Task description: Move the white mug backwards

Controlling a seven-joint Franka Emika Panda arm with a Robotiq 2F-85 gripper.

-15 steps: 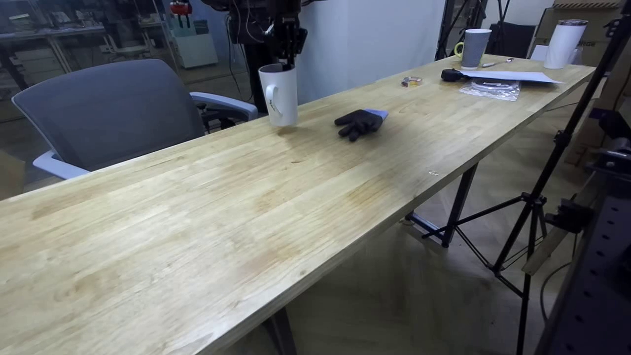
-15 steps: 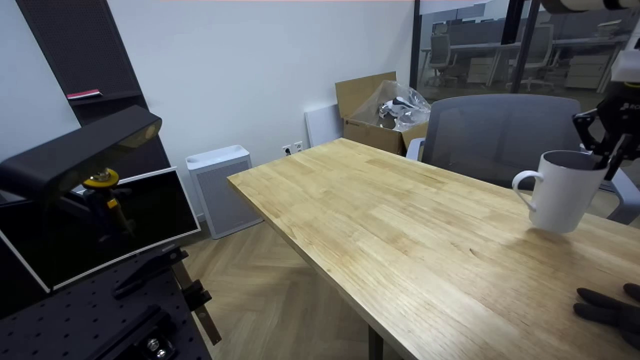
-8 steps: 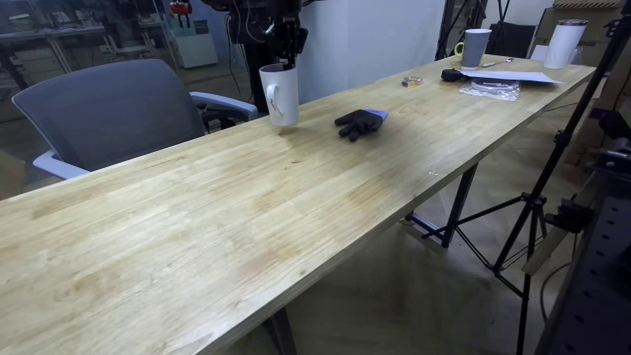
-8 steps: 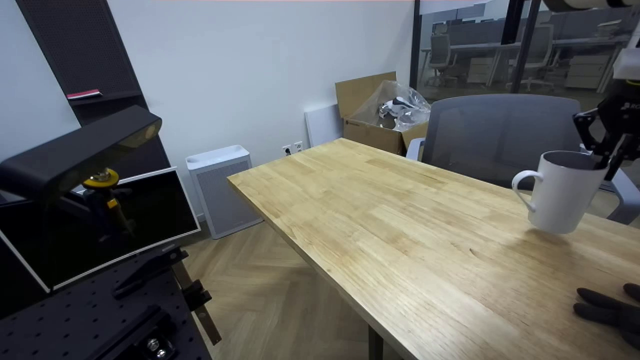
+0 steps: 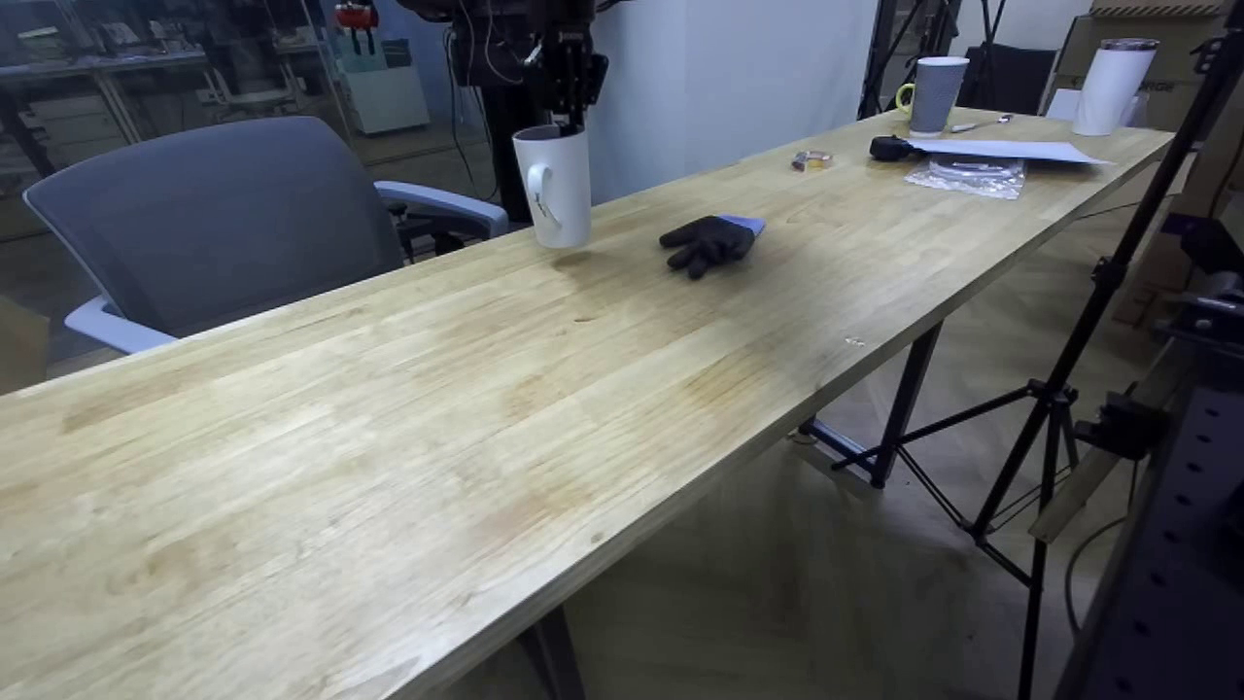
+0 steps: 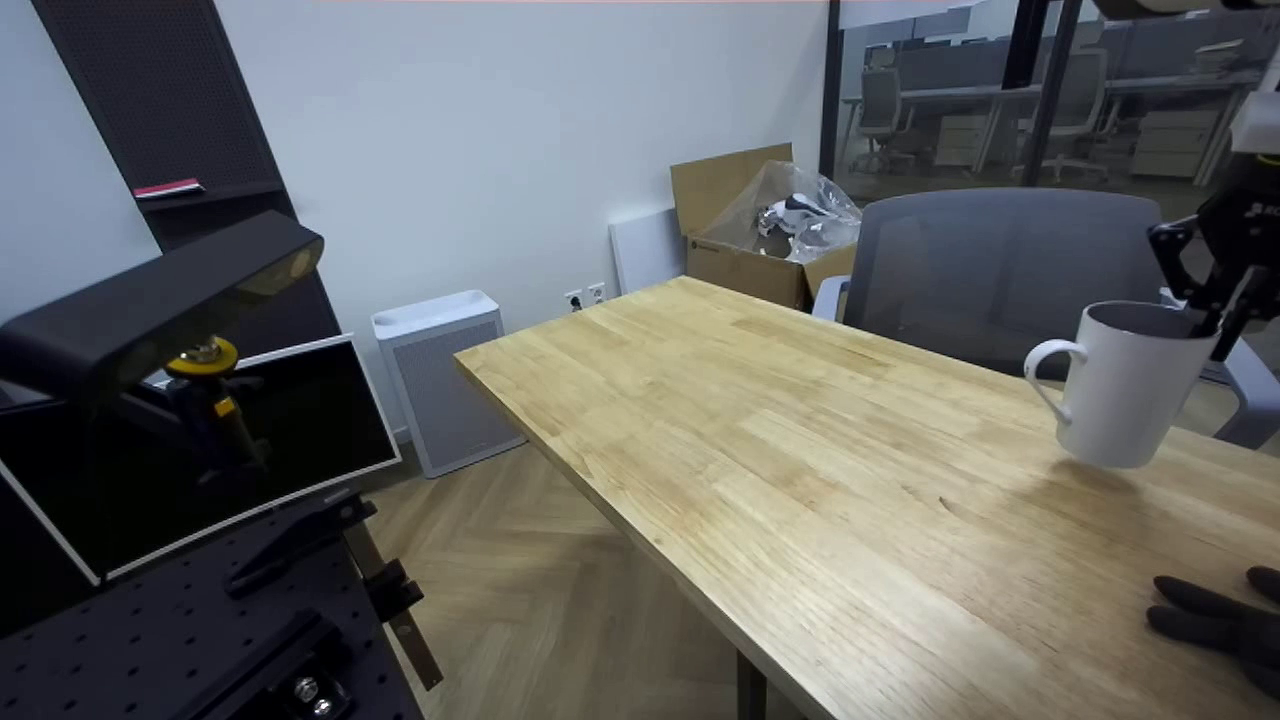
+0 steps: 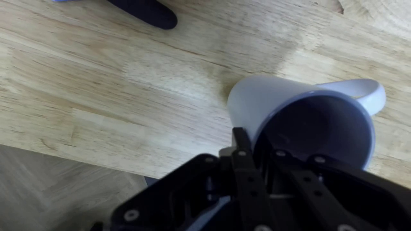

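Observation:
The white mug, a tall cylinder with a side handle, hangs slightly tilted just above the wooden table near its chair-side edge, with its shadow beneath. It also shows at the right of an exterior view, handle to the left, and in the wrist view, where its dark inside is visible. My gripper is shut on the mug's rim wall, one finger outside and one inside; the inner fingertip is hidden in the mug. The gripper shows above the mug in both exterior views.
A black glove lies on the table beside the mug. A grey chair stands against the table edge. Farther along are a tape roll, papers, a grey cup and a white tumbler.
The mug and gripper have shifted very slightly to the right in an exterior view. The grip on the rim is unchanged.

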